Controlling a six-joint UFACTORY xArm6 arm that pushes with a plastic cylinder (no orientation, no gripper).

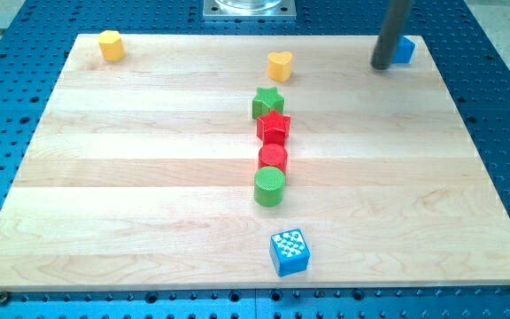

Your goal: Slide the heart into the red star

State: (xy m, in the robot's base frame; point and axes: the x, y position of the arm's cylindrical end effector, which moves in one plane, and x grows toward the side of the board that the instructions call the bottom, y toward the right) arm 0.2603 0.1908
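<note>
No fingers here, just our tip [382,66] at top right, touching the blue block [403,50]. Yellow heart [279,65] sits well apart, w/ green star [267,101] betw. it & red star [274,128], so direct push is blocked.

Rod upright, my tip [382,66] at view's top right.

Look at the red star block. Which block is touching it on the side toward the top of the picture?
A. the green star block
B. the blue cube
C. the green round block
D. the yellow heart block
A, the green star block sits directly above the red star block, touching it, while the yellow heart block stands apart, farther up.
</note>
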